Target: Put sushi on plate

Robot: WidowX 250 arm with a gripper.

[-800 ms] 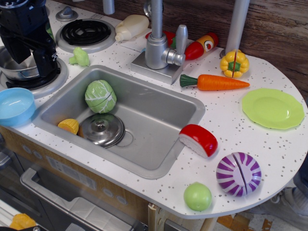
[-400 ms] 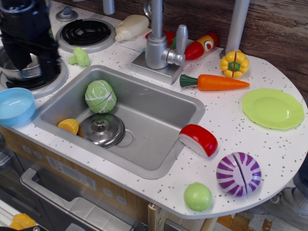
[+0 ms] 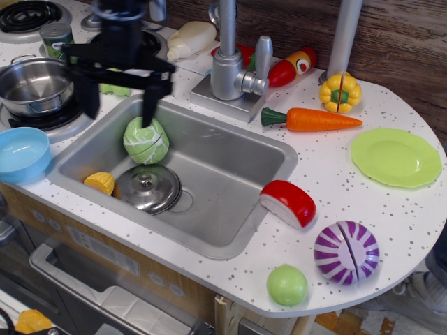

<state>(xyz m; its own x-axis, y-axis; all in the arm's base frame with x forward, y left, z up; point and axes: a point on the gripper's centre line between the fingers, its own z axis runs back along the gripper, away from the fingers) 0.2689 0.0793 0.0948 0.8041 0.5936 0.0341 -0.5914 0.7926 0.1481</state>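
Observation:
The sushi [image 3: 289, 202], red on top with white flat sides, lies on the speckled counter at the sink's right rim. The lime-green plate [image 3: 396, 157] sits on the counter at the far right, with nothing on it. My gripper [image 3: 119, 108] is black and blurred, hanging over the sink's back left corner above the green cabbage [image 3: 145, 139]. Its two fingers are spread wide apart and hold nothing. It is far left of the sushi and the plate.
The sink [image 3: 237, 167] holds the cabbage, a pot lid [image 3: 147, 188] and a yellow piece [image 3: 100, 183]. A carrot [image 3: 312, 119], yellow pepper [image 3: 340, 91], striped purple ball [image 3: 346, 252] and green ball [image 3: 287, 285] lie around. Faucet [image 3: 227, 59], blue bowl [image 3: 22, 153], pot [image 3: 31, 85] stand left.
The gripper has swung from over the pot at the far left to the right, now over the sink's back left corner. The pot and a can are now uncovered.

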